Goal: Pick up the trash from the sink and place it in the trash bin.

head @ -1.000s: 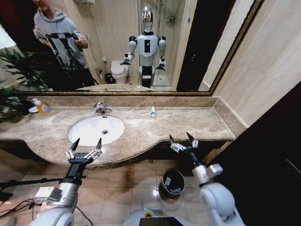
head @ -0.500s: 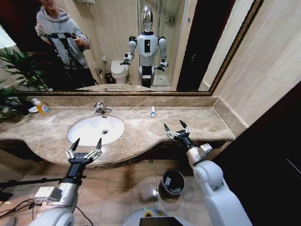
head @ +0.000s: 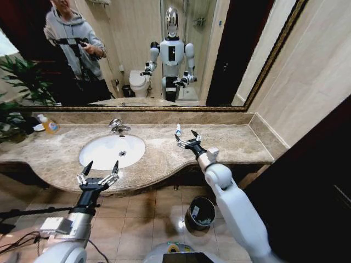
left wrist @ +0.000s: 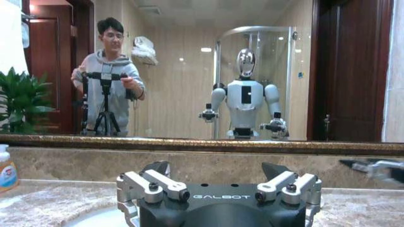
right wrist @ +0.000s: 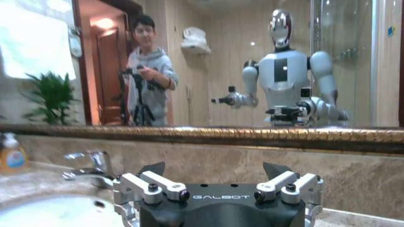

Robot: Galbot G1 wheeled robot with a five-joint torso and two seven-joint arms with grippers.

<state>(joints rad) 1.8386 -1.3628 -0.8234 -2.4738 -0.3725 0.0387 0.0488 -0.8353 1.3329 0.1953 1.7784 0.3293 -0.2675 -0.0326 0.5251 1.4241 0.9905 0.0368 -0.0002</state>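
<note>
The sink looks empty; one tube lies on the desk. The right end effector, spread wide and empty, hovers beside it, while the left end effector waits wide open near the desk's front edge. The bin holds something pale, but the tube is still to be picked up.

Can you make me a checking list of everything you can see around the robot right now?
Surface: brown marble countertop with a white oval sink and chrome faucet; the basin looks bare.
Job's things: one white tube with a blue end lies on the counter near the back wall; black trash bin on the floor below.
Clutter: orange soap bottle, green plant.
Grippers: left pincer open, at the counter's front edge; right pincer open, just beside the tube.
Cables: some on the floor at the left.
Surroundings: big mirror, tiled floor.
</note>
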